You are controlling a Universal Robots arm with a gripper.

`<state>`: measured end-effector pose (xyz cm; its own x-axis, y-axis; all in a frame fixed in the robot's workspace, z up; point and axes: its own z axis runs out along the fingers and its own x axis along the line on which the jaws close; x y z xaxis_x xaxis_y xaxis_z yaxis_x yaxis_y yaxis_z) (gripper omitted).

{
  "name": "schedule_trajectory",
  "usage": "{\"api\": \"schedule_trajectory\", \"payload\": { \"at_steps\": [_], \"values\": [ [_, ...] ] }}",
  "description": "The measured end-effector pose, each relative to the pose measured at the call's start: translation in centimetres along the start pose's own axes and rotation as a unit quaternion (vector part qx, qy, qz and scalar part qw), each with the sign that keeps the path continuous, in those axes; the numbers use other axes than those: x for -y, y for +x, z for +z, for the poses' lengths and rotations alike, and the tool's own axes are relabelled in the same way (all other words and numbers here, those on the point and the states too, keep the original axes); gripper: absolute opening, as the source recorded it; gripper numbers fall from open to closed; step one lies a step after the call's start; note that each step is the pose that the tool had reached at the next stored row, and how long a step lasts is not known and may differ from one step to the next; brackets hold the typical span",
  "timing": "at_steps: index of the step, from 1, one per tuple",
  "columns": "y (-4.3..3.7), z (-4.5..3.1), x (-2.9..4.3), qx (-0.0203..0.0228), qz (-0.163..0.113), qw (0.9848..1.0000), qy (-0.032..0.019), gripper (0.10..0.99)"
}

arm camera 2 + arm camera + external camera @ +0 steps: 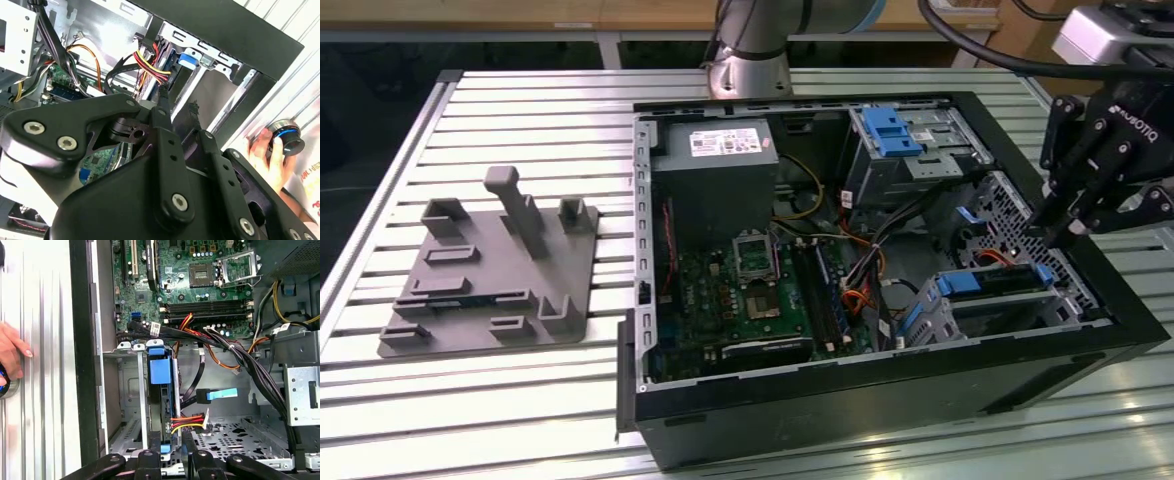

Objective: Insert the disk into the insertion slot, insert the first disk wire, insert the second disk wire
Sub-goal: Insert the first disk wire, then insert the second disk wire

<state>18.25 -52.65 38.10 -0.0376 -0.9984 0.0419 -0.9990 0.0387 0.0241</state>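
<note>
At about four o'clock in the open case [881,420], exterior view, the disk [977,284] sits in the insertion slot [1007,322]; your gripper [1058,232], grasp not discernible, hangs near it, where the red-and-yellow wire [189,421] may snag or seat crooked.

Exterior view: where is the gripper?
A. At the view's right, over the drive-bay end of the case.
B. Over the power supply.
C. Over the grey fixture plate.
A: in the exterior view the gripper hangs over the computer case at the view's right, near the insertion slot.
</note>
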Motion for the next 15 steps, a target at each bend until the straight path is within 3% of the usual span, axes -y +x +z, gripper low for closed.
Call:
{"api": "schedule_trajectory", "payload": {
  "at_steps": [15],
  "values": [
    [0.01,-0.31,-0.01,0.0,0.0,1.0,0.0,0.306]
  ]
}}
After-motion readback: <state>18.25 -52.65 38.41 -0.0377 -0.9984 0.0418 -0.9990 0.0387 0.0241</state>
